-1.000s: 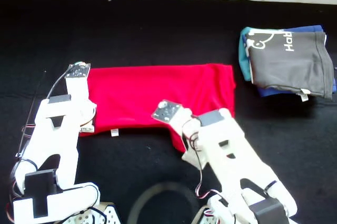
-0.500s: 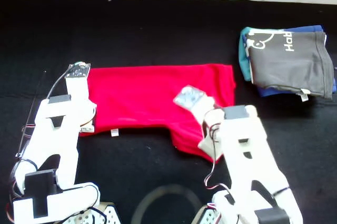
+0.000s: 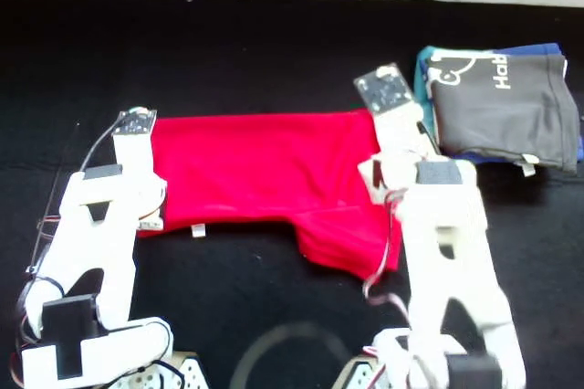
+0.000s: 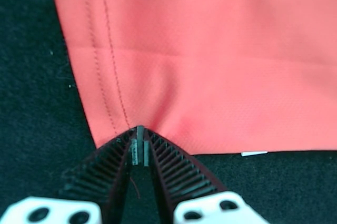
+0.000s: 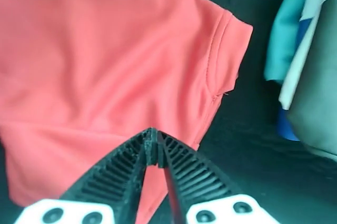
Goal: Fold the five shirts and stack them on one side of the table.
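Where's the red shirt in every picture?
High view: red shirt lies mid-table, between the arms.
Left wrist view: its stitched edge meets the left tool.
Right wrist view: it lies beside the folded pile.
Shared landmark: black table around it.

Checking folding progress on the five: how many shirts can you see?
4. A red shirt lies folded in half in the middle; piled at the right are a grey shirt on top, with a blue one and a teal one beneath. A fifth may be hidden there.
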Controlling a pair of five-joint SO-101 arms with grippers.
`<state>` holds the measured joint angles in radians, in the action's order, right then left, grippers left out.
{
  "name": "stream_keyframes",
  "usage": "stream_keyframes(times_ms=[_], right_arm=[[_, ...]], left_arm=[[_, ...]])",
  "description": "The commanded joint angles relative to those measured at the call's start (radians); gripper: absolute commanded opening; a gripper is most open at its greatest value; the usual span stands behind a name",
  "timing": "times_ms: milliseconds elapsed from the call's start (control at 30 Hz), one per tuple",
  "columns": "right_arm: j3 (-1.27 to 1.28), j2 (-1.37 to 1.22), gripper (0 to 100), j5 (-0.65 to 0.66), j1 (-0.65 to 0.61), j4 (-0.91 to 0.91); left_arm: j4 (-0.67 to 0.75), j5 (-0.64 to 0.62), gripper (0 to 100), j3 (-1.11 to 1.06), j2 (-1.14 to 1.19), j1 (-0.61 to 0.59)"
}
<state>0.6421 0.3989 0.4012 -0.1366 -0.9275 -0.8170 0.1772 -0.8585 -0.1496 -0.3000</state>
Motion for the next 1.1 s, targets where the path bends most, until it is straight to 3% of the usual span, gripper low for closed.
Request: stream_keyframes(times_ms=[0,233,500,833,1067], right_arm=[[-0.119,-0.197,0.6,-0.038,0.050,0.036],[-0.289,-0.516,0.6,-0.066,0.114,0.031],[-0.458,-0.684,0.6,-0.064,0.214,0.031],[-0.486,-0.670,0.6,-0.061,0.211,-0.053],[-0.464,-0.403,0.6,-0.061,0.209,-0.127]], left_arm=[[0.009,-0.005,1,-0.008,0.004,0.002],[0.009,-0.005,1,-0.008,0.004,0.002],[0.009,-0.005,1,-0.008,0.004,0.002],[0.009,-0.005,1,-0.008,0.004,0.002],[0.009,-0.005,1,-0.008,0.004,0.002]])
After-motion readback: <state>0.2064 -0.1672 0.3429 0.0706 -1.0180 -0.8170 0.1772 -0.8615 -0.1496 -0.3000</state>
